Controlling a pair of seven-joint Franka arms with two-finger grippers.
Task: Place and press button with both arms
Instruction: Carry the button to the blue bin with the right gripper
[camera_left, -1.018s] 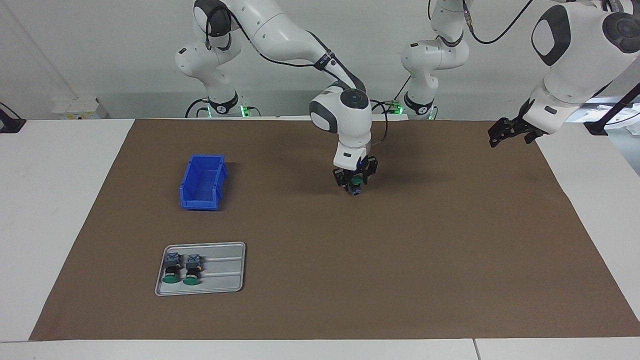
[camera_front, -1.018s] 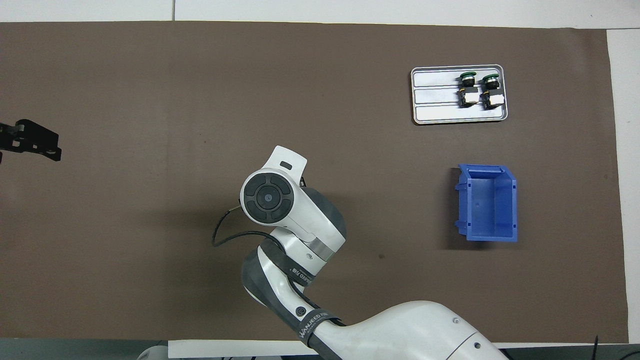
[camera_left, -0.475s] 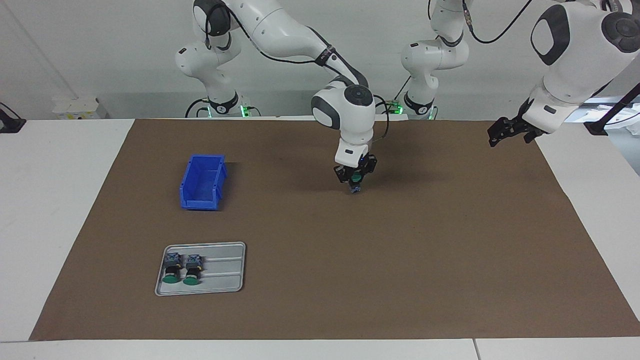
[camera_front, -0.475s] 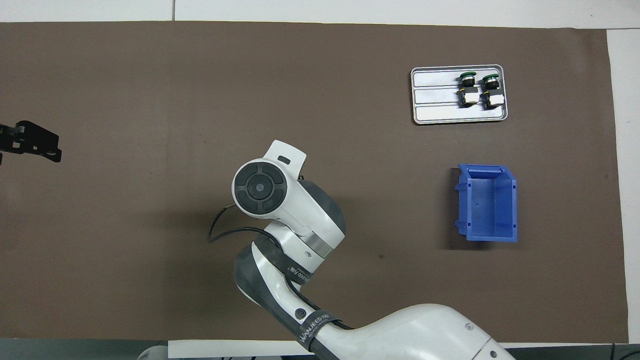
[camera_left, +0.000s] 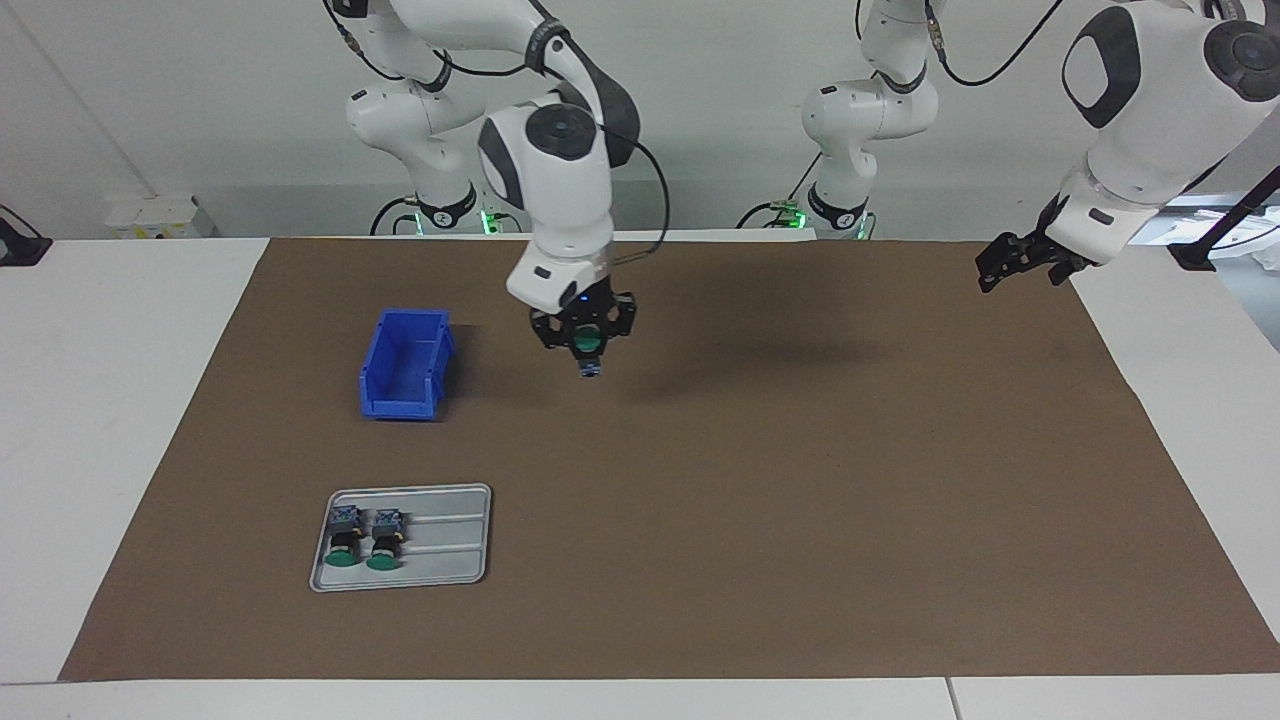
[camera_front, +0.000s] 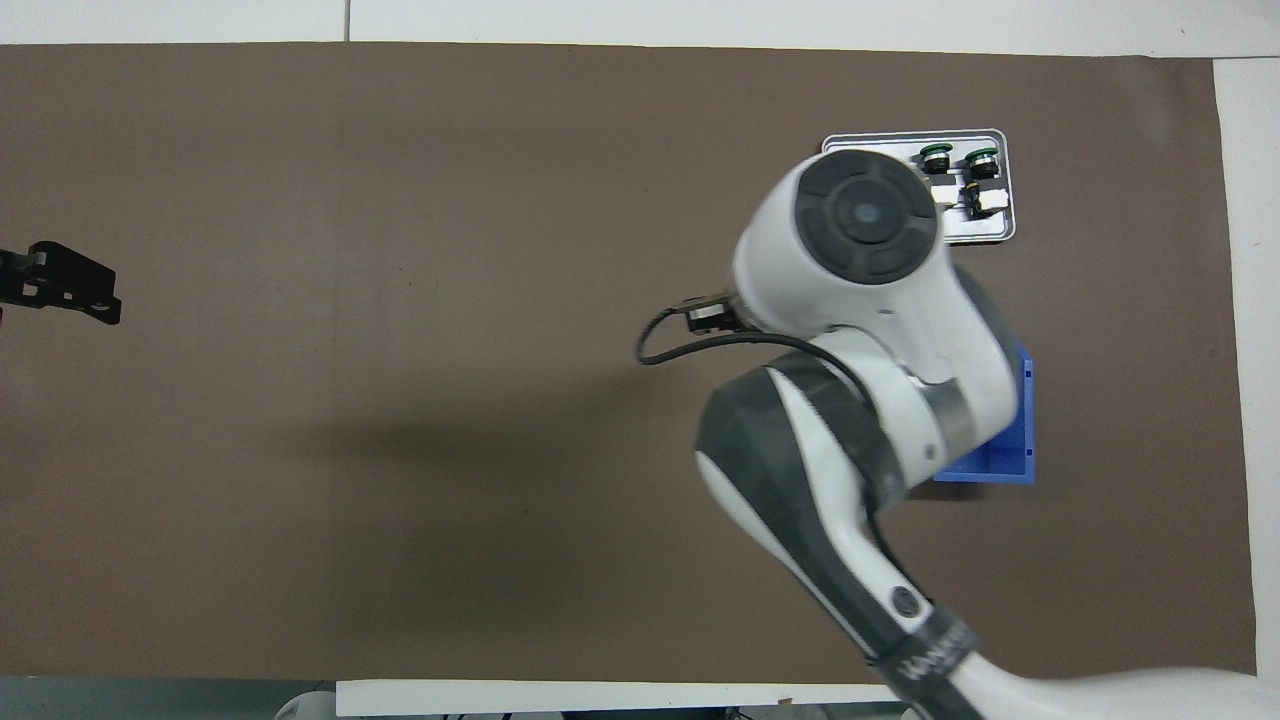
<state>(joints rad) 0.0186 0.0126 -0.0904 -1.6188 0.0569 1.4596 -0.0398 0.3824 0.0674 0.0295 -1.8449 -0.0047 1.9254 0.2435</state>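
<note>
Brown paper mat (camera_left: 800, 480) covers your table. Your right gripper (camera_left: 585, 345) hangs in the air over the mat, just beside the blue bin (camera_left: 405, 363) toward the table's middle, fingers clenched on the button (camera_left: 588, 347); you can see its green cap between them and its base pointing down. In the overhead view the arm's wrist hides both. Two more buttons (camera_left: 362, 535) lie side by side on the grey tray (camera_left: 450, 560), which sits farther from the robots than the bin, at the right arm's end of the table. Your left gripper (camera_left: 1020, 262) waits with fingers released, raised over the mat's edge at the left arm's end.
</note>
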